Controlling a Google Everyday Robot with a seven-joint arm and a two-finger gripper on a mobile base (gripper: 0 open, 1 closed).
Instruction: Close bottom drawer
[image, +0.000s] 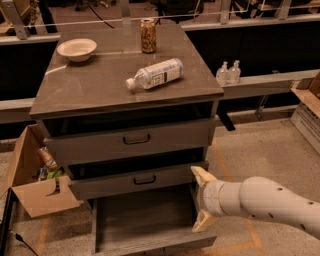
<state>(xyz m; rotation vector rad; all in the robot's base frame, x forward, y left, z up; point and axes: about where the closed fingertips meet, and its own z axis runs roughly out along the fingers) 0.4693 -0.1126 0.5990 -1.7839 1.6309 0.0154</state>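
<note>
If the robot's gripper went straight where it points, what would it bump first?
Probably the bottom drawer. The open gripper, at the cabinet's lower right, points left across the pulled-out tray. Depth is unclear, so it might pass just above it.

Your arm (270, 202) shows to the right of the bottom drawer (140, 222) as a thick, smooth tube in off-white, rounded like a capsule. A few small dark dots run along its shell, too small to tell whether they are screws or holes. On the end nearest the drawer it narrows into a short, paler wrist collar marked off by a faint ring seam. Your gripper (199, 200) sits at the drawer's right edge, over the tray. It has two cream-yellow, wedge-shaped fingers (202, 175), one above the other, each tapering to a blunt tip, and they are spread well apart.
</note>
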